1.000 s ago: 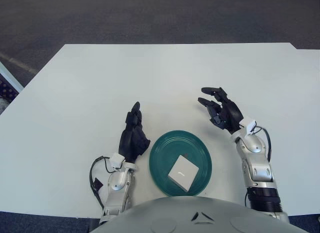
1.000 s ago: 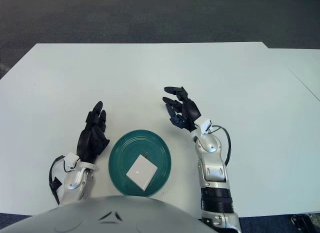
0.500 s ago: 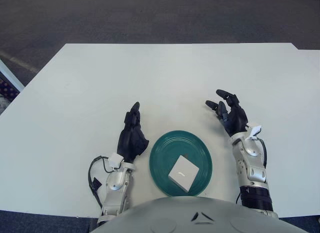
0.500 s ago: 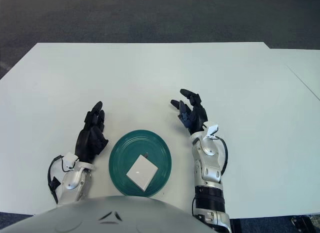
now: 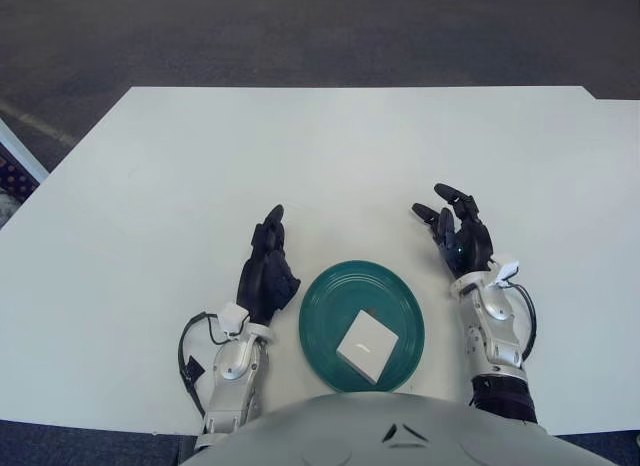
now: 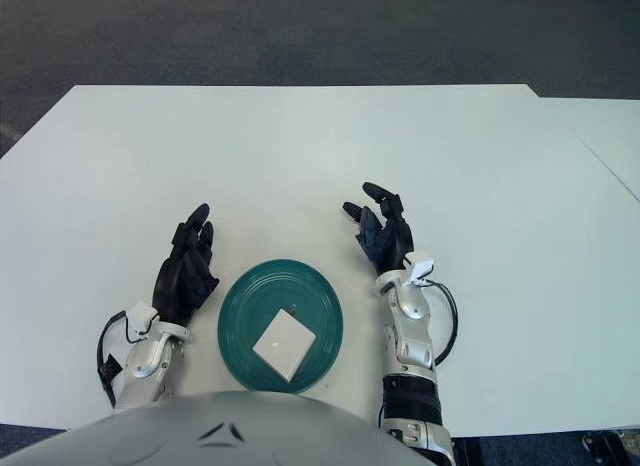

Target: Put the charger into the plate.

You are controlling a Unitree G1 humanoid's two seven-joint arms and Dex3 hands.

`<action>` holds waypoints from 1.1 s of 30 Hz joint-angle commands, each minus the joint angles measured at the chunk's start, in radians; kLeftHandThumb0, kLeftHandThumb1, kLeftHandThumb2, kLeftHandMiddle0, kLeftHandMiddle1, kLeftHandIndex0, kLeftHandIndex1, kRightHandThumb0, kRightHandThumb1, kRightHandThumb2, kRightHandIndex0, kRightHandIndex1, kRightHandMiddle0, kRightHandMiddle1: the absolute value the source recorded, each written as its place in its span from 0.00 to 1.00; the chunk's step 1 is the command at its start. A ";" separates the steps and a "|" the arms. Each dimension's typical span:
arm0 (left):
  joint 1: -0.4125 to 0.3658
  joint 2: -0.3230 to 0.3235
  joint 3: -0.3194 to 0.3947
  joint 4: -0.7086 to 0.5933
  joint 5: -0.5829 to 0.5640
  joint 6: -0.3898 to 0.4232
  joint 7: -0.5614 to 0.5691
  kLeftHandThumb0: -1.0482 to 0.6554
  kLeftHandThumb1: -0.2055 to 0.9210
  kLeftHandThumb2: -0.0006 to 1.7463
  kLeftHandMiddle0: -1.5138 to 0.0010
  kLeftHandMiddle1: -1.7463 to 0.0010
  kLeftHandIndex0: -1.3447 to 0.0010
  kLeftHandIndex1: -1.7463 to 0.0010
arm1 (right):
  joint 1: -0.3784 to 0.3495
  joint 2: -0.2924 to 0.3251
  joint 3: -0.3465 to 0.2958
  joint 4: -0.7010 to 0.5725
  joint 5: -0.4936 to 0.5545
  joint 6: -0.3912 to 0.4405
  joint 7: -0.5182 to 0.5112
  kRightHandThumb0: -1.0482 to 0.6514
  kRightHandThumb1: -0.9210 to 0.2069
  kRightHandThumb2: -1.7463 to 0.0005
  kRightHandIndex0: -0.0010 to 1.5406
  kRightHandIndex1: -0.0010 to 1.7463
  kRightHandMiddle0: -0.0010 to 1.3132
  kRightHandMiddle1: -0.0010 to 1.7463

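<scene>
The charger (image 5: 364, 344) — a flat white square block — lies inside the plate (image 5: 326, 301), in the near-right part of the dish, turned so its corners point roughly near and far. The plate is a round dark green one, sitting on the white table (image 5: 330, 156) close to the near edge, just in front of the robot's body, and the charger is the only thing in it. The right hand (image 5: 458, 242) stands to the right of the plate and a little farther out, clear of the rim and well apart from the charger; its dark fingers are spread and slightly curled, with nothing in them. The left hand (image 5: 267, 272) shows just to the left of the plate, near its rim — fingers held loosely together and pointing toward the far side, also empty. Whether either hand touches the tabletop I cannot tell. Beyond both hands the white surface runs on to the far edge, and past it is dark grey carpet (image 5: 300, 36).
</scene>
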 commanded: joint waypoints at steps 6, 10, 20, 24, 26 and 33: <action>0.002 -0.038 0.024 0.052 0.009 0.023 0.065 0.11 1.00 0.58 0.88 0.98 1.00 0.65 | -0.038 -0.026 -0.034 0.270 0.016 -0.037 -0.009 0.27 0.00 0.62 0.33 0.35 0.13 0.59; -0.028 -0.055 0.045 0.121 -0.023 0.002 0.068 0.12 1.00 0.56 0.84 0.97 1.00 0.58 | -0.045 -0.020 -0.035 0.301 0.013 -0.043 -0.023 0.27 0.00 0.62 0.34 0.39 0.14 0.59; -0.097 -0.106 0.089 0.305 -0.086 -0.131 0.110 0.12 1.00 0.51 0.80 0.97 1.00 0.45 | -0.033 -0.026 -0.019 0.313 -0.023 -0.071 -0.074 0.25 0.00 0.58 0.31 0.39 0.10 0.58; -0.106 -0.109 0.090 0.332 -0.087 -0.150 0.117 0.12 1.00 0.50 0.80 0.98 1.00 0.44 | -0.030 -0.032 -0.018 0.323 -0.026 -0.078 -0.078 0.24 0.00 0.57 0.30 0.38 0.09 0.58; -0.114 -0.107 0.090 0.358 -0.081 -0.153 0.118 0.11 1.00 0.50 0.80 0.98 0.99 0.43 | -0.040 -0.037 -0.025 0.358 -0.026 -0.085 -0.078 0.23 0.00 0.57 0.30 0.38 0.09 0.58; -0.143 -0.080 0.103 0.443 -0.031 -0.139 0.147 0.09 1.00 0.49 0.79 0.98 0.99 0.42 | -0.050 -0.034 -0.031 0.417 -0.024 -0.112 -0.085 0.24 0.00 0.58 0.31 0.37 0.09 0.58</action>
